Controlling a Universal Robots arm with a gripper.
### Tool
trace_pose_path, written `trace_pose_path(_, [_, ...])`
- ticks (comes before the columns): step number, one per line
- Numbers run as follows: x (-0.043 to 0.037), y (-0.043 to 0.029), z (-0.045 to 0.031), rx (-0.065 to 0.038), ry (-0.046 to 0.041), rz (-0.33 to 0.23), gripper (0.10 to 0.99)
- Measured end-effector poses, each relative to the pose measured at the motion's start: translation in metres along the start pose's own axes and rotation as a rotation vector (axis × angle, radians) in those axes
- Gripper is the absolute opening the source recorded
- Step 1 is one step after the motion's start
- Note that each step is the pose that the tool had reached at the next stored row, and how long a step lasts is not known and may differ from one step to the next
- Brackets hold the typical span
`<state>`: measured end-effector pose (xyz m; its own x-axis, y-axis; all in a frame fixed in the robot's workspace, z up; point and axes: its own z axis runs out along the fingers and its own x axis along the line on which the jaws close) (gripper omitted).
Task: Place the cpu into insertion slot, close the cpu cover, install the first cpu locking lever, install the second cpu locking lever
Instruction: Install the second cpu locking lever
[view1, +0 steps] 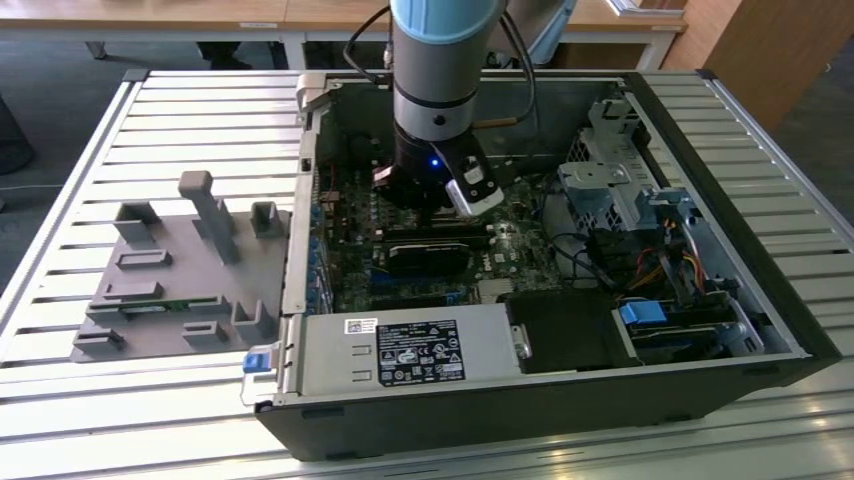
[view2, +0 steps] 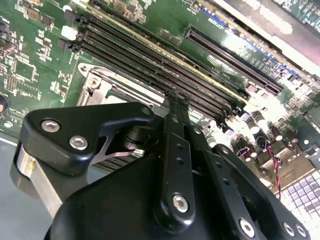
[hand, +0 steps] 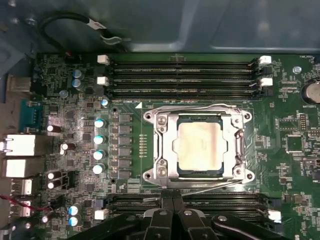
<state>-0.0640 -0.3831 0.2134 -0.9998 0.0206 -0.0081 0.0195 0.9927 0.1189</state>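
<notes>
The exterior view shows, from its left, a grey fixture block (view1: 180, 270) on the slatted table (view1: 80, 400), then the open computer case (view1: 534, 400) with our arm (view1: 447, 60) coming straight down into it, wrist vertical, and the gripper (view1: 430, 208) low over the motherboard (view1: 400, 285); the power supply (view1: 407, 350) lies nearer the camera than the gripper, the drive cage (view1: 614, 190) off to the exterior view's right.

In the first wrist view we see the cpu (hand: 199, 148) seated in the insertion slot (hand: 199, 146), with the cpu cover (hand: 165, 145) lying flat down around it and one wire lever running along the frame's far edge, the other slanting out over the memory slots at the fingertips. The socket sits just ahead of the gripper's (hand: 172, 207) tips, with one bank of memory slots (hand: 185, 75) beyond it; another bank lies directly under the fingertips (hand: 161, 216). The fingers look pressed together, nothing between them, and the second wrist view agrees: the gripper (view2: 176, 100) narrows to one closed point over the slots.

We judge the risk to be in the levers. A closed tip pushing slightly off a thin springy wire could slip, letting the lever snap back or the tip dig into the memory slots or small parts beside the socket. We cannot tell whether the far lever is hooked.
</notes>
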Motion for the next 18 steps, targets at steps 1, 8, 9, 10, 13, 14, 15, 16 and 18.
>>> trace_pose_path(1, [0.0016,-0.0002,0.0001,-0.002,0.0,0.0,0.106])
trace_pose_path(8, [0.0081,-0.0012,0.0061,-0.005,0.0001,0.0,0.106])
trace_pose_path(9, [0.0087,-0.0014,0.007,-0.006,0.0001,0.0,0.106])
trace_pose_path(10, [0.0092,-0.0015,0.0078,-0.007,0.0002,0.0,0.106])
trace_pose_path(13, [0.0099,-0.0018,0.0097,-0.011,0.0003,0.0,0.106])
trace_pose_path(14, [0.0099,-0.0018,0.0105,-0.015,0.0004,0.0,0.106])
trace_pose_path(15, [0.01,-0.0019,0.0112,-0.02,0.0004,0.0,0.106])
trace_pose_path(16, [0.01,-0.002,0.0119,-0.026,0.0005,0.0,0.106])
trace_pose_path(18, [0.0102,-0.0021,0.0132,-0.038,0.0008,0.0,0.106])
